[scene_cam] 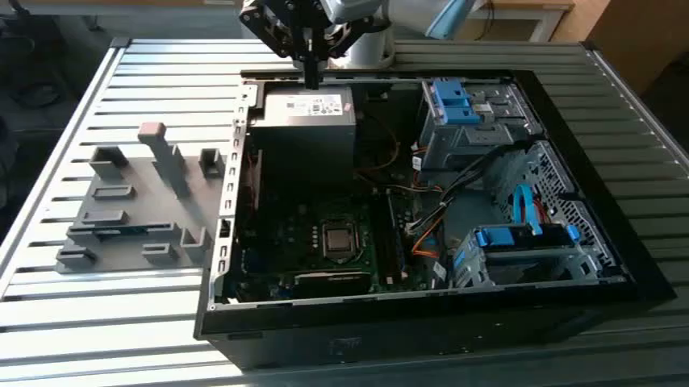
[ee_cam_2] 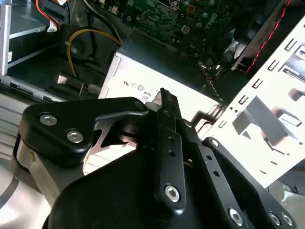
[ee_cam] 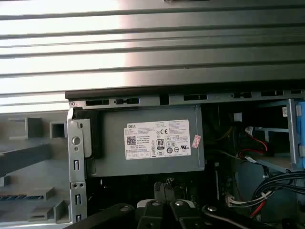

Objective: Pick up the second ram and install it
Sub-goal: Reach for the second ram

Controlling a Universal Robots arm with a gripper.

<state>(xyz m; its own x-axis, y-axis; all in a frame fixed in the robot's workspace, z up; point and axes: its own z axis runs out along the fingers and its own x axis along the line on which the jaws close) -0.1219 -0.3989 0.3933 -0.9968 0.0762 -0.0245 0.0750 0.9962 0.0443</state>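
- Gripper (scene_cam: 312, 79): one. We record its fingers closed on each other with nothing between them. It hangs over the rear edge of the case, above the power supply and well apart from the ram. In the second wrist view the gripper (ee_cam_2: 163, 94) points at the power supply's pale labelled face.
- Ram (scene_cam: 113, 230): one in view, a thin blue-green stick lying low in a slot of the holder, outside the case on the exterior view's left.
- Holder (scene_cam: 129, 246): one, grey, set on the table just beside the case. We count several upright posts on it near the ram, the tallest capped by a pinkish block (scene_cam: 151, 129).
- Case (scene_cam: 431, 322): one, black, lying open side up. Its perforated metal side wall (scene_cam: 229, 185) stands between the holder and the board.
- Power supply (scene_cam: 306, 133): one, a grey box with a white label, filling the rear corner of the case directly beneath the gripper.
- Motherboard (scene_cam: 372, 262): one, dark green, on the case floor, with one square processor socket (scene_cam: 339, 239) near its middle.
- Drive caddies: two, blue, one at the rear (scene_cam: 453, 101) and one at the front (scene_cam: 522, 235).
- Cables (scene_cam: 431, 222): several, loose, crossing between the board and the drive cages.
- Table (scene_cam: 161, 81): one, slatted metal, bearing both case and holder.
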